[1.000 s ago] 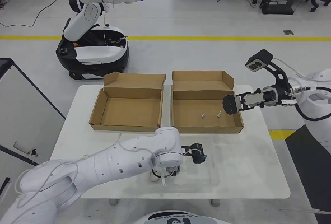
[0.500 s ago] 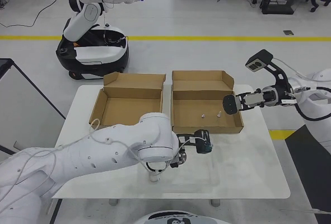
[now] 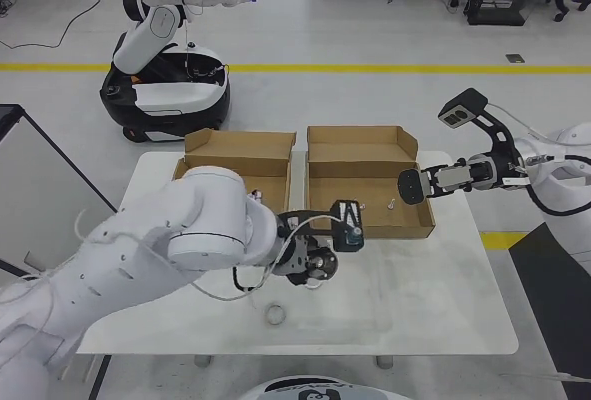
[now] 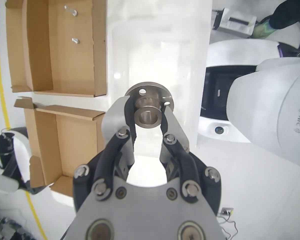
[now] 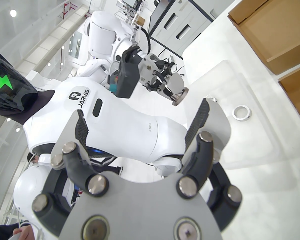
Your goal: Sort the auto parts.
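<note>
My left end effector [image 4: 147, 113] is clenched on the flanged hub [image 4: 153, 88], held above the surface [image 3: 435, 290] just near of both boxes, probably high enough to clear a cardboard wall. My right end effector [image 5: 142, 111] hangs released beside the right box [image 3: 360, 152].

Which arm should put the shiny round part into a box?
Probably left. The left end effector grips the flanged metal part near the boxes; the right end effector is open and empty.
</note>
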Available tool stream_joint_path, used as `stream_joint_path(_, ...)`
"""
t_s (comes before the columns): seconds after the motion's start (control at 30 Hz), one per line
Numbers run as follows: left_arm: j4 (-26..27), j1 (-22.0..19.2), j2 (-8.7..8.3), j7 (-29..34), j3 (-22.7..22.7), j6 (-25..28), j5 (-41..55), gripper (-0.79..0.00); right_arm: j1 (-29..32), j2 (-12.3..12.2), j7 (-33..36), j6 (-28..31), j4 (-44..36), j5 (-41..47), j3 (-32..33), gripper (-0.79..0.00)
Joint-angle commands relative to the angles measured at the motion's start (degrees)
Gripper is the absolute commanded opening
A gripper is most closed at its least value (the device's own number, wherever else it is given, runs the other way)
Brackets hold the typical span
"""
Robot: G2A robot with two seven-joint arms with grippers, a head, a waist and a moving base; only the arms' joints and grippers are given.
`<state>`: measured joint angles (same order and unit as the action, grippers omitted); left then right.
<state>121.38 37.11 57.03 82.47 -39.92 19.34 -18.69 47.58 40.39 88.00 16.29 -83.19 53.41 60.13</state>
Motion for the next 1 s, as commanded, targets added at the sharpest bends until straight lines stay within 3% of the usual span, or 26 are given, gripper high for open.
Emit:
stream_joint_path(0.0,-0.11,2.67,-1.19,-1.47,-4.07,2.89,1.98,-0.785,0.0,0.0,0.0,0.0,0.0,0.02,0.0,0.0)
stream_joint_path(0.2,-1.03,10.42,-4.57,-6.07,-13.53,8.55,4.66,-0.785,0.0,0.0,0.0,0.0,0.0,0.02,0.0,0.0)
stream_joint_path(0.4,-3.5,17.72,-7.53,-14.52,-19.73,17.0,9.58,-0.785,0.0,0.0,0.0,0.0,0.0,0.02,0.0,0.0)
stream_joint_path(0.8,-9.92,26.19,-12.84,-36.09,-23.06,38.58,19.34,-0.785,0.0,0.0,0.0,0.0,0.0,0.02,0.0,0.0)
stream_joint_path(0.97,-8.63,26.88,-13.53,-36.58,-25.29,38.66,29.96,-0.785,0.0,0.0,0.0,0.0,0.0,0.02,0.0,0.0)
